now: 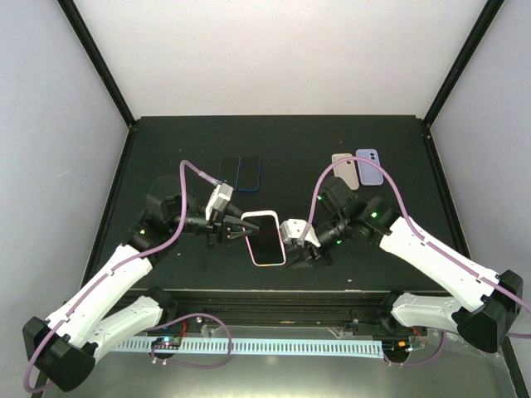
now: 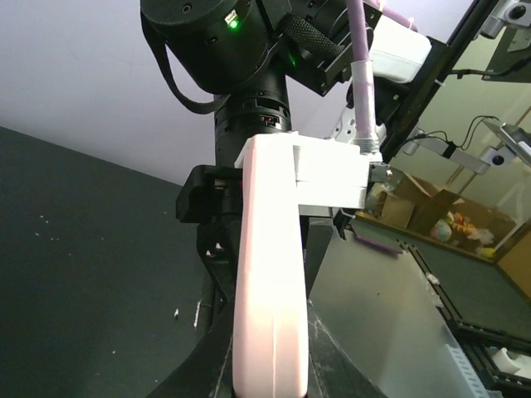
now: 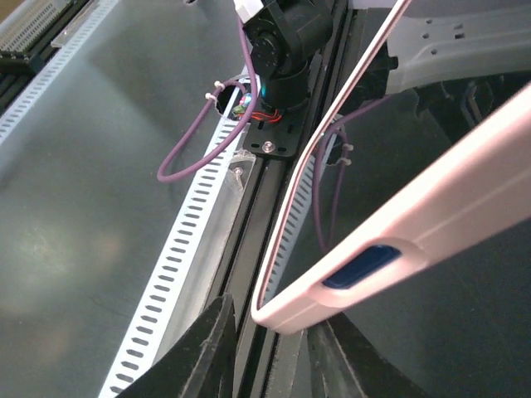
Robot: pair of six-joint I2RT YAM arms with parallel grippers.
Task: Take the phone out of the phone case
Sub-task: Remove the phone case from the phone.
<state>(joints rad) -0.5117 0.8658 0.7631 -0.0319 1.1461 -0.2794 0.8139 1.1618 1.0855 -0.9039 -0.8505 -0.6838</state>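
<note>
The phone in its pink case (image 1: 265, 238) is held above the dark table mat, between the two arms. My left gripper (image 1: 242, 228) is shut on the case's left edge. In the left wrist view the case (image 2: 270, 274) stands edge-on, with my left gripper (image 2: 270, 369) closed on it from both sides. My right gripper (image 1: 292, 249) is at the case's lower right edge. In the right wrist view the case's corner (image 3: 348, 282) sits between the fingers of my right gripper (image 3: 274, 348). There is a gap on the left side, so it is open. A blue side of the phone shows through the button cutout (image 3: 358, 267).
Two dark phones (image 1: 239, 172) lie at the back left of the mat. A beige case (image 1: 344, 170) and a lilac case (image 1: 370, 166) lie at the back right. A slotted cable rail (image 1: 274, 347) runs along the near edge below the arms.
</note>
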